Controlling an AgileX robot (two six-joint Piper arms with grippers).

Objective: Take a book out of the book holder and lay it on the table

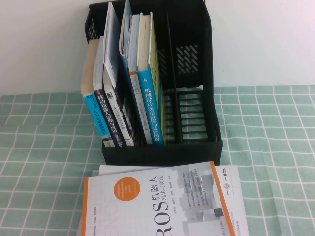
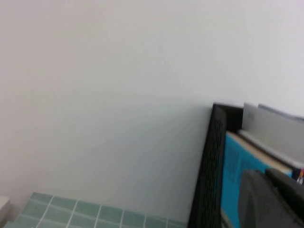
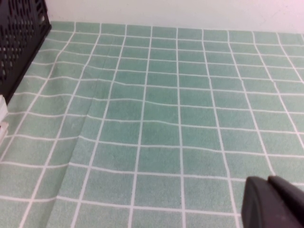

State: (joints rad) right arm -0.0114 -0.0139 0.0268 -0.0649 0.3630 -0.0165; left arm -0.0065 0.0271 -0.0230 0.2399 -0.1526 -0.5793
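Both grippers off-view; the book (image 1: 150, 105) upright in the book holder (image 1: 197, 73).

a lab or office desk: robotics textbooks (image 1: 147, 98) in a black file rack (image 1: 197, 123) against a bare white wall (image 1: 39, 44).

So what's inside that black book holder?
The book holder has upright books in its left compartments, including the book with the bright blue spine. Its right compartments show only bare slotted floor. Books hide the left floor. Left gripper hovers beside the holder; right gripper hangs over the table.
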